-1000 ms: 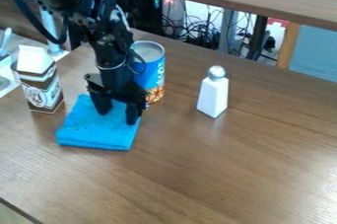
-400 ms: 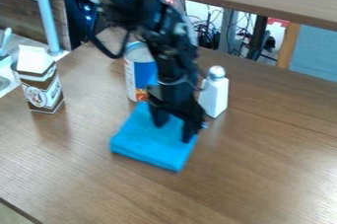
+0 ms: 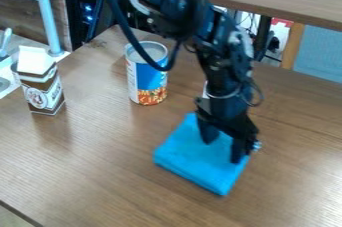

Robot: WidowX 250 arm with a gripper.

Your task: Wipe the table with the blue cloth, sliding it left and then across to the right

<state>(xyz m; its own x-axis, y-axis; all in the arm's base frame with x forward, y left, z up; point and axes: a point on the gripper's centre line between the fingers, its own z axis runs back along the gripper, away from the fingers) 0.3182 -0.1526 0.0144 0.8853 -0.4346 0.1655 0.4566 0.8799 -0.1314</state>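
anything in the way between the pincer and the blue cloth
Nothing visible is in the way: the pincer is right down at the blue cloth, its two fingers apart. The can stands beyond the cloth, toward the picture's upper left, and the carton farther left, both off to the side.

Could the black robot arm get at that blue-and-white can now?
Probably yes: nothing seems to stand on the brown wooden table between the black two-finger gripper, down on the folded blue cloth, and the blue-and-white cylindrical can. The arm's black cable, though, crosses the can in this view.
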